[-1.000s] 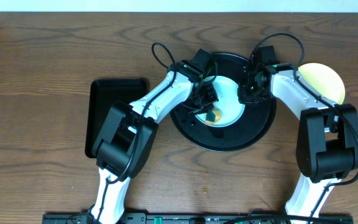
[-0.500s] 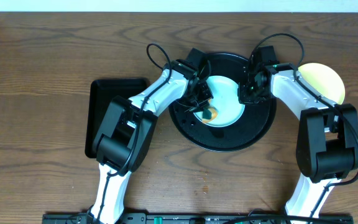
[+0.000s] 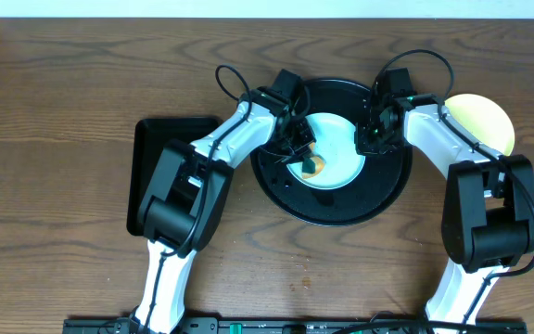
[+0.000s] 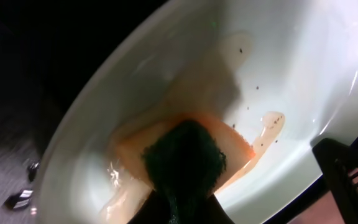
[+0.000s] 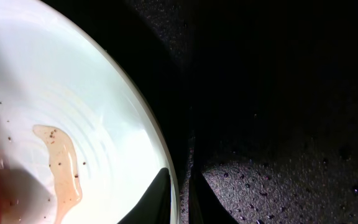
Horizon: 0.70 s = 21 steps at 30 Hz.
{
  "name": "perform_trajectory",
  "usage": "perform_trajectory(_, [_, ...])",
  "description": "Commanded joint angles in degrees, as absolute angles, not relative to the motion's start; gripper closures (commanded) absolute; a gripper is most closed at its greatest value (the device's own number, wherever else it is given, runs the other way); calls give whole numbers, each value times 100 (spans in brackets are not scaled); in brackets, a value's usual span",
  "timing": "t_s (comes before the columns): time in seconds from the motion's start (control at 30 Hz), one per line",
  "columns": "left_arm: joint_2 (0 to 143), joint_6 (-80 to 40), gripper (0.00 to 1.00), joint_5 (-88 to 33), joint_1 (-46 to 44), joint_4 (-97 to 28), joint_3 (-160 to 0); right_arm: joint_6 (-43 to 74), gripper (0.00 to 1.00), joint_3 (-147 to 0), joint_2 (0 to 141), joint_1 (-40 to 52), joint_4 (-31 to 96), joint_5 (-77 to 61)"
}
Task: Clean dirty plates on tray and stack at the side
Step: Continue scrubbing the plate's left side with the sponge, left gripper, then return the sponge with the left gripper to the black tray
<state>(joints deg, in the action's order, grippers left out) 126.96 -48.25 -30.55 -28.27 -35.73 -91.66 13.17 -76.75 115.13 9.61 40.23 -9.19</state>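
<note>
The mint plate (image 3: pixel 339 139) lies in the round tray (image 3: pixel 341 211) near the bench's middle. Its smear (image 4: pixel 269 127) sits toward the left, directly under the left end effector (image 3: pixel 302 158), which is clamped on a sponge (image 4: pixel 185 155). The right end effector (image 3: pixel 371 139) pinches the plate's right rim.

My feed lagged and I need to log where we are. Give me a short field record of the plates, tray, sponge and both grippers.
plate in work: pale mint plate, on the round black tray
left gripper: shut on an orange-and-green sponge, pressed on the plate's left part
right gripper: shut on the plate's right rim, a finger either side
residue: brownish smear with dark specks on the plate
other plate: pale yellow plate, on the table right of the tray
also: rectangular black tray, far left
</note>
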Motion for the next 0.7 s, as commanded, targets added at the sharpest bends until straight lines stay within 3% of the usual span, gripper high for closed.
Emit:
perform_trajectory(0.0, [13107, -4877, 93, -3487, -2644, -3385, -9131, 1321, 90, -7631, 11515, 982, 4025, -886])
perform_trajectory(0.4, [13069, -4882, 93, -4915, -2141, -2624, -9330, 1321, 88, -7631, 11515, 982, 4010, -886])
perform_trajectory(0.67, [12110, -4831, 93, -4984, -2108, -2689, -9367, 1321, 83, -7631, 11515, 982, 4010, -886])
